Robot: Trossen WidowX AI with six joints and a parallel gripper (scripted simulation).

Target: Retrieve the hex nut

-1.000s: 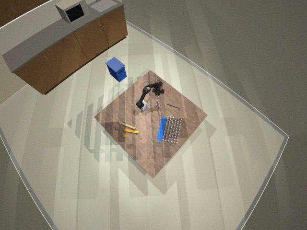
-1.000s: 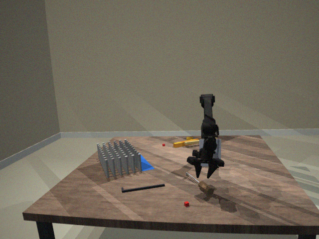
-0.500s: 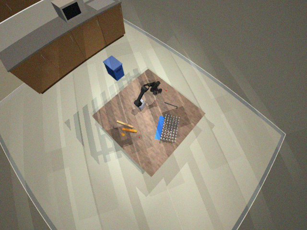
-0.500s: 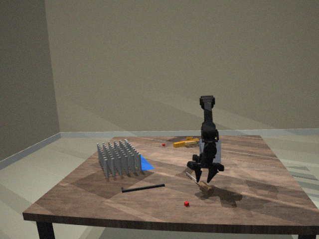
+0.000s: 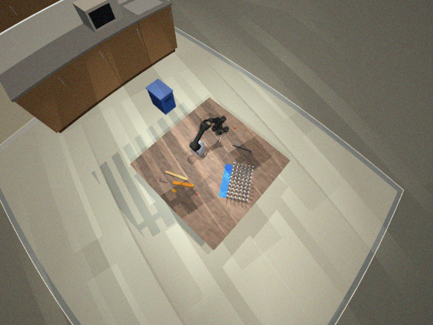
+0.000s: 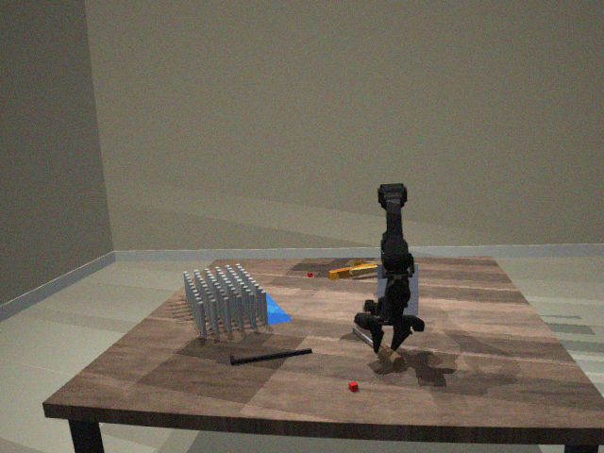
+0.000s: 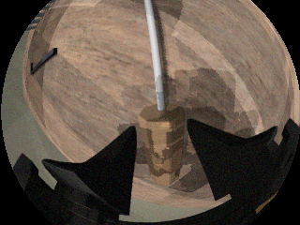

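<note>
The gripper [image 5: 220, 131] [image 6: 384, 349] [image 7: 161, 127], black with tapered fingers, is partly open and points down at the table, its fingers on either side of a brown, faceted wooden handle [image 6: 392, 357] [image 7: 162, 141]. In the wrist view a gap shows between each finger and the handle, so nothing is clenched. From the handle a thin, straight silver metal shaft [image 5: 220, 139] [image 6: 361, 335] [image 7: 154, 47] runs out beyond the fingers. Near the gripper lies a small red cube [image 5: 235, 128] [image 6: 353, 386].

Farther from the gripper, between it and the spacers, a slim black rod with a short bent end [image 5: 241, 149] [image 6: 270, 357] [image 7: 44, 61] lies flat on the brown wood-grain table [image 5: 210, 223] [image 6: 293, 404] [image 7: 94, 70]. Past that rod the slender grey metal spacers [image 5: 240, 182] [image 6: 226, 314] stand upright in close rows, well apart from the gripper. The flat blue taped strip [image 5: 225, 181] [image 6: 276, 311] runs just beside them. The small hex nut cannot be made out, so its exact place cannot be told.

Beyond the arm's grey base [image 5: 199, 148] [image 6: 411, 293], well apart from the gripper, lie a pale yellow stick [image 5: 176, 175] [image 6: 363, 269], a thicker orange bar [image 5: 183, 183] [image 6: 341, 273] and a second red cube [image 5: 196, 193] [image 6: 310, 274].
</note>
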